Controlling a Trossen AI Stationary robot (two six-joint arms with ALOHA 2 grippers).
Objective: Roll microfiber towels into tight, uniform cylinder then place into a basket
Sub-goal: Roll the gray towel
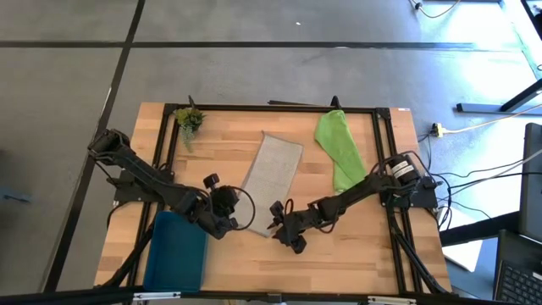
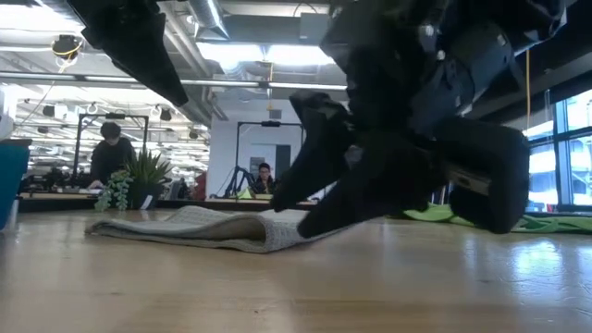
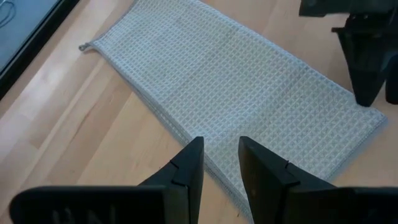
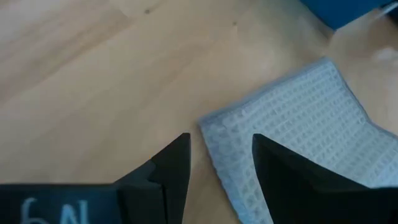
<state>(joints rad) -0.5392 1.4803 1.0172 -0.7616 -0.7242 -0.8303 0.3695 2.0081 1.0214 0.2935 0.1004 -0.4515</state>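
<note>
One camera looks straight down from high up and sees the whole table (image 1: pixel 339 254). One sits low at the table top, looking across into the room. Two ride on the arms, close up. All four see the grey towel (image 1: pixel 273 172).

Ceiling lights (image 2: pixel 242 51) are glaring across the low view, leaving the near arm (image 2: pixel 416 120) blurring into a dark, backlit silhouette.

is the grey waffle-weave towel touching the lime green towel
Apart. The high view shows the grey waffle-weave microfiber towel flat mid-table and the lime green microfiber towel to its right, with a bare strip of wooden table between them.
</note>
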